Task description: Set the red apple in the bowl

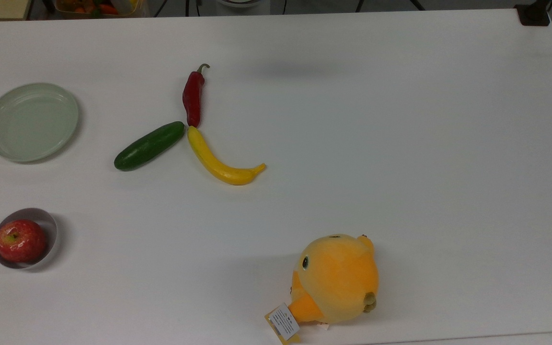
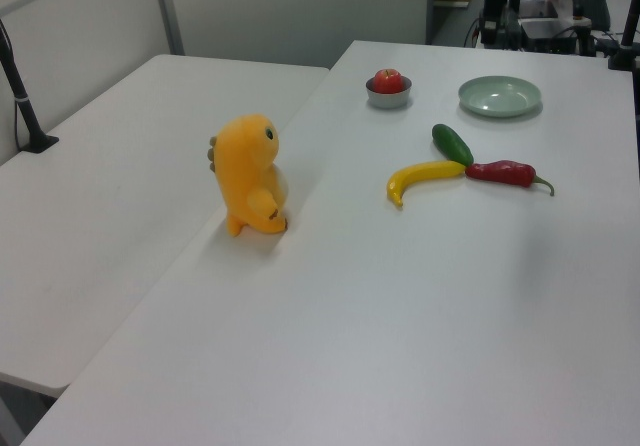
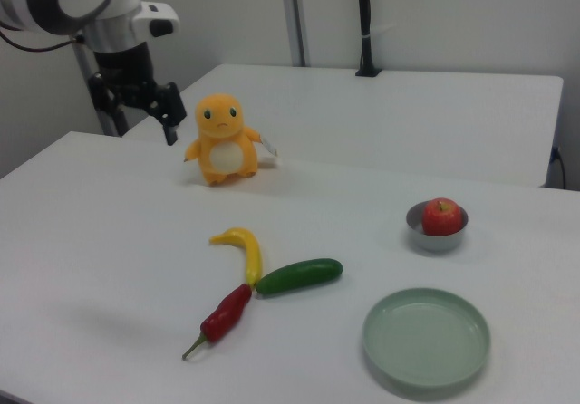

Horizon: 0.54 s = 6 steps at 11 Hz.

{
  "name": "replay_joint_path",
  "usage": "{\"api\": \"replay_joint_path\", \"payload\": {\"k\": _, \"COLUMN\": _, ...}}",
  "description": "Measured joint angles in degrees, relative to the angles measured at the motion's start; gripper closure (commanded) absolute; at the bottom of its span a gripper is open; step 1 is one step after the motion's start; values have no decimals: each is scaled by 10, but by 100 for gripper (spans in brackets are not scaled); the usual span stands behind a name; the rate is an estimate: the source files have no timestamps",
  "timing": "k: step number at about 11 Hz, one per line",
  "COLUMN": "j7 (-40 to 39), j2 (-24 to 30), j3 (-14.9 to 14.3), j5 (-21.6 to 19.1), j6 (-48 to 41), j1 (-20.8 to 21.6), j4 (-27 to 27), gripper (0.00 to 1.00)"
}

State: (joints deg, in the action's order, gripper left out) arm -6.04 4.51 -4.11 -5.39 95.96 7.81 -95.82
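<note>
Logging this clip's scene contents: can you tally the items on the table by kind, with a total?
Fruit and vegetables: 4 (red apple, chili pepper, cucumber, banana)
Dishes: 2 (bowl holding the apple, green plate)
Plush toys: 1 (orange plush)
Total: 7

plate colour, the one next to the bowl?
Pale green plate, plain, no pattern. Shows best in the right view, beside the grey bowl.
</note>
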Motion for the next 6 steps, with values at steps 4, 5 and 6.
{"api": "replay_joint_path", "payload": {"k": 4, "j7": -29, "j2": -10, "j3": -27, "j5": 0, "j6": 24, "j1": 0, "j4": 1, "gripper": 0}}
{"api": "replay_joint_path", "payload": {"k": 5, "j7": -29, "j2": -11, "j3": -28, "j5": 0, "j6": 24, "j1": 0, "j4": 1, "gripper": 0}}
{"api": "replay_joint_path", "payload": {"k": 6, "j7": -29, "j2": -11, "j3": -28, "j5": 0, "j6": 24, "j1": 0, "j4": 2, "gripper": 0}}
